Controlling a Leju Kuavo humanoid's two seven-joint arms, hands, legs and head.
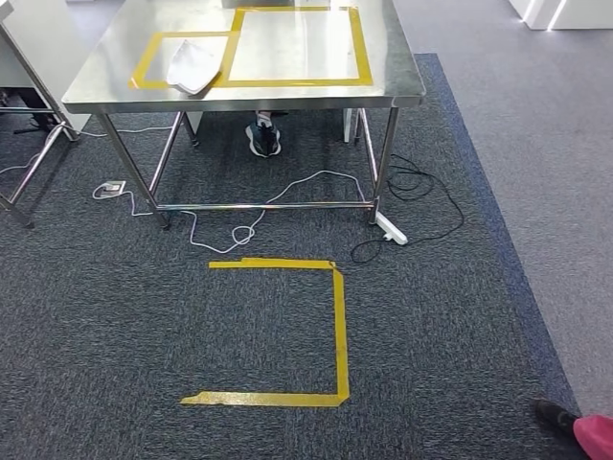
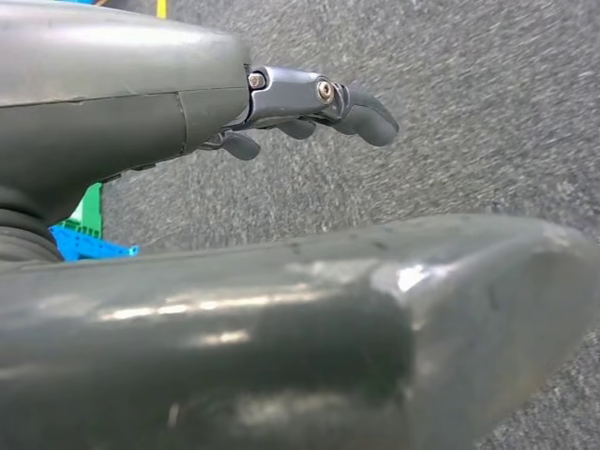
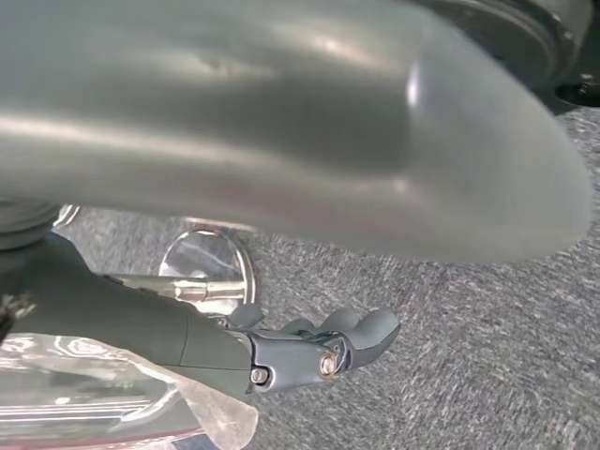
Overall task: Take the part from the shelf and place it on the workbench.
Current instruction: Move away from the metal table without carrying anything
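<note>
Left robot hand [image 2: 304, 103]: fingers stretched out, apart from the thumb, nothing between them, carpet beyond. A blue and green crate [image 2: 84, 239] sits behind it.
Right robot hand [image 3: 311, 352]: same pose, fingers straight, gap to the thumb holds nothing. A clear plastic bag [image 3: 106, 394] lies along the outer side of the fingers; can't tell if it touches, or what's inside. A shiny metal disc [image 3: 205, 267] sits on the floor near it.
On the carpet ahead there's a yellow tape bracket [image 1: 340, 326], probably the standing mark. Beyond it, loose cables [image 1: 304, 182] and a white power strip [image 1: 390, 228] lie by the table legs.
The steel table [image 1: 390, 67] carries two yellow tape frames [image 1: 361, 57]. A white bagged part [image 1: 192, 65] lies in the smaller, left frame, overlapping the tape. A person's shoe [image 1: 263, 139] shows under the far side.
My read: one part is already down on the table and both hands are free, so this is between cycles or at the end. If another fetch is due, the next move is to turn to the shelf, keeping feet off the cables.
No legible writing or labels.
</note>
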